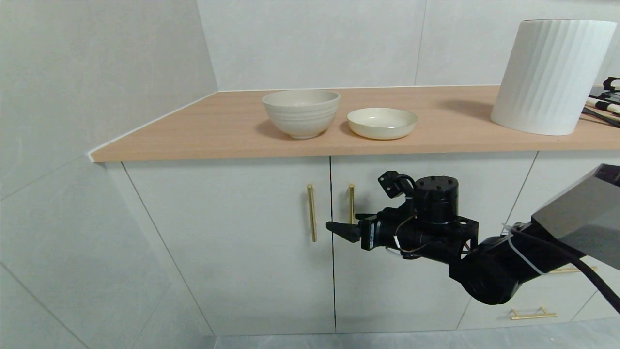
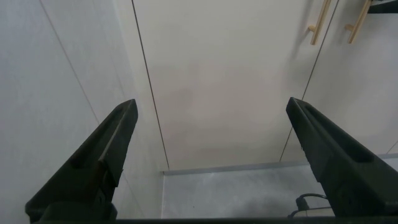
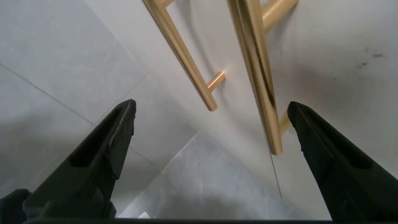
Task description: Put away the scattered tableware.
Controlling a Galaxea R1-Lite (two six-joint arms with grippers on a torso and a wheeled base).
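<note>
1. The right gripper has its fingers spread wide and holds nothing. Two brass bars run through the gap between them. The nearer handle and the farther handle lie close together on either side of the door seam, so a careless close could catch the wrong bar or pinch both.
2. One finger sits just beside the nearer handle. An off-centre close may slide off the round bar and scrape the cabinet door.
3. A straight pull that ignores the hinge arc would probably twist the bar out of the fingers or strain its posts.
4. The tableware to put away is a bowl and a shallow dish. Both stand untouched on the countertop, well above and beyond the right fingers. They are just beside each other, so a grasp on one may nudge the other towards the counter edge.
5. The left gripper is also open and empty. It hangs low, with the bottom of the cabinet and the floor beyond its fingertips and the handles well off to one side. A door swinging out could strike it if it lies in the door's path.
</note>
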